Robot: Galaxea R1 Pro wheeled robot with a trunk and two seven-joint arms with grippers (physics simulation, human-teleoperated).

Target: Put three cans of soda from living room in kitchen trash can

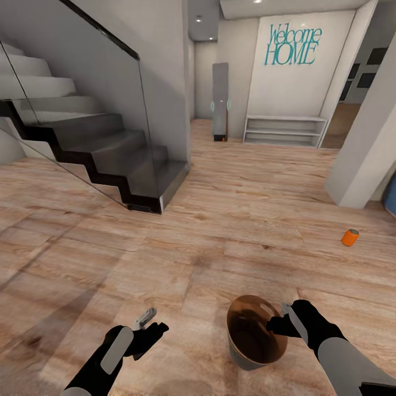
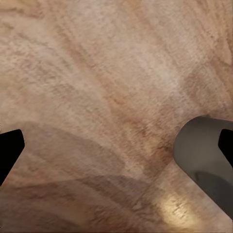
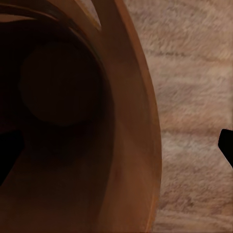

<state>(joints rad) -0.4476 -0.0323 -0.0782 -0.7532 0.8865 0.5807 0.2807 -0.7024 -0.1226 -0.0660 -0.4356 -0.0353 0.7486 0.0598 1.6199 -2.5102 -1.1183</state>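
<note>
The trash can stands on the plank floor, the right fingers spread open at its rim, early days by the look of it: nothing visible inside, orange soda can lying ahead and right of those fingers. Left fingers spread, empty. Right wrist view adds the can's bare brown bottom.

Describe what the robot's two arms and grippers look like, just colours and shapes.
Both arms are glossy black with pale grey panels along the forearms. The left gripper has a black wrist body and slim grey metallic fingers. The right gripper is mostly black with a grey strip along one finger. No cables or markings are visible.
</note>
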